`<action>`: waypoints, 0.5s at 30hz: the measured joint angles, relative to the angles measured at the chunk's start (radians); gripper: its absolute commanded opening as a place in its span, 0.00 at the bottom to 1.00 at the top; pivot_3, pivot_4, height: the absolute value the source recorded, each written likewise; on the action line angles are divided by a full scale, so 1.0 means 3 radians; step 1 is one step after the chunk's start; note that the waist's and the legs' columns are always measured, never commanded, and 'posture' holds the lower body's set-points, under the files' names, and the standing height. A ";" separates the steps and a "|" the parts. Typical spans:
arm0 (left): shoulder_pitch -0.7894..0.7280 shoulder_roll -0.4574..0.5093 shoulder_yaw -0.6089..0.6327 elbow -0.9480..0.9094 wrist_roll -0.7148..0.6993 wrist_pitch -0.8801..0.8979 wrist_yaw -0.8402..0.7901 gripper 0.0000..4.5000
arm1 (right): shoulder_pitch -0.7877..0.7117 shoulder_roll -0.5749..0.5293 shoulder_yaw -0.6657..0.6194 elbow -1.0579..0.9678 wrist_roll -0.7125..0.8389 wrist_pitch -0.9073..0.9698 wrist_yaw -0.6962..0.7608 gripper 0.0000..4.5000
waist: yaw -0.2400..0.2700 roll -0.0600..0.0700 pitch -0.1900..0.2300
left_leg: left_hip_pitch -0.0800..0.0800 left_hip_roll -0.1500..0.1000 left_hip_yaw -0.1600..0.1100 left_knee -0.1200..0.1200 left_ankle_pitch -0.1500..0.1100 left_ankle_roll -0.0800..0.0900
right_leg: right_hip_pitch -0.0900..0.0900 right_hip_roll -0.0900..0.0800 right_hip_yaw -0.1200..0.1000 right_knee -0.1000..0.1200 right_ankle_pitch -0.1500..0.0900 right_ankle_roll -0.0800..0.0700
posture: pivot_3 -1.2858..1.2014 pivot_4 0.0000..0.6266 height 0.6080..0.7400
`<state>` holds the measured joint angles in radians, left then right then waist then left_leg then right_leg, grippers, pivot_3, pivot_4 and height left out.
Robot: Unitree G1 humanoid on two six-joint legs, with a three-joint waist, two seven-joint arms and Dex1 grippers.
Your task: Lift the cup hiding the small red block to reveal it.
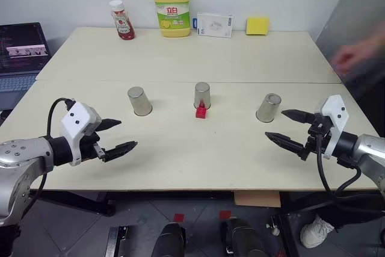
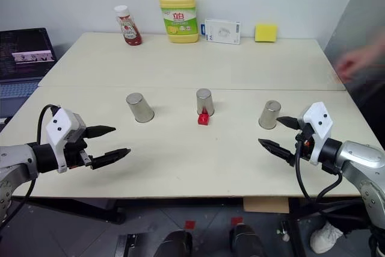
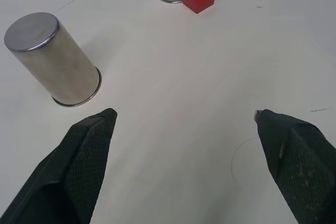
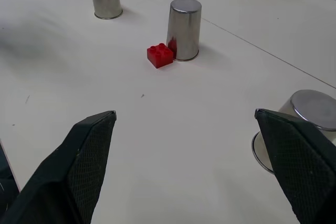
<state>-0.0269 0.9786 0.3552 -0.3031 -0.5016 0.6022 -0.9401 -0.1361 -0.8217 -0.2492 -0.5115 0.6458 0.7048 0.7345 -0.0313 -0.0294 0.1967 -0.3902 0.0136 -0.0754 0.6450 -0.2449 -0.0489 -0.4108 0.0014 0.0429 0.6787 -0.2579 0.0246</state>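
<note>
The small red block (image 1: pixel 201 111) sat exposed at mid-table, just in front of the middle cup (image 1: pixel 202 95), which stood upside down. Either side, the left gripper (image 1: pixel 117 136) and right gripper (image 1: pixel 287 127) hovered with fingers spread wide, holding nothing.

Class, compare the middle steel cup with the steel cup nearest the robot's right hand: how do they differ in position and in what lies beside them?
The middle cup has the small red block lying against its near side; the right cup has nothing beside it. The right cup stands close to the open right hand; the middle cup stands apart from both hands. Both are plain silver tumblers standing upside down on the table.
</note>
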 measured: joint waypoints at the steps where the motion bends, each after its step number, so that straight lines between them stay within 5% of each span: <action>1: 0.0001 0.0000 0.0000 0.0000 0.0001 -0.0001 -0.0006 0.99 | 0.0000 0.0000 0.0000 0.0009 -0.0001 -0.0004 0.0009 1.00 | 0.0000 0.0000 0.0000 | 0.0000 0.0000 0.0000 0.0000 0.0000 0.0000 | 0.0000 0.0000 0.0000 0.0000 0.0000 0.0000 | 0.52 0.24 1.00; 15: 0.0001 0.0000 -0.0010 0.0084 0.0056 -0.0071 -0.0048 0.99 | 0.0049 0.0023 0.0023 0.0028 -0.0053 -0.0100 0.0039 1.00 | 0.0000 0.0000 0.0000 | 0.0000 0.0000 0.0000 0.0000 0.0000 0.0000 | 0.0000 0.0000 0.0000 0.0000 0.0000 0.0000 | 0.52 0.24 1.00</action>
<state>-0.0266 0.9786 0.3524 -0.2779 -0.4847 0.5810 -0.9546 -0.1213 -0.8149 -0.2423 -0.5032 0.6300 0.6747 0.7463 -0.0314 -0.0294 0.1967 -0.3901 0.0135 -0.0753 0.6450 -0.2449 -0.0489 -0.4108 0.0014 0.0429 0.6787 -0.2579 0.0246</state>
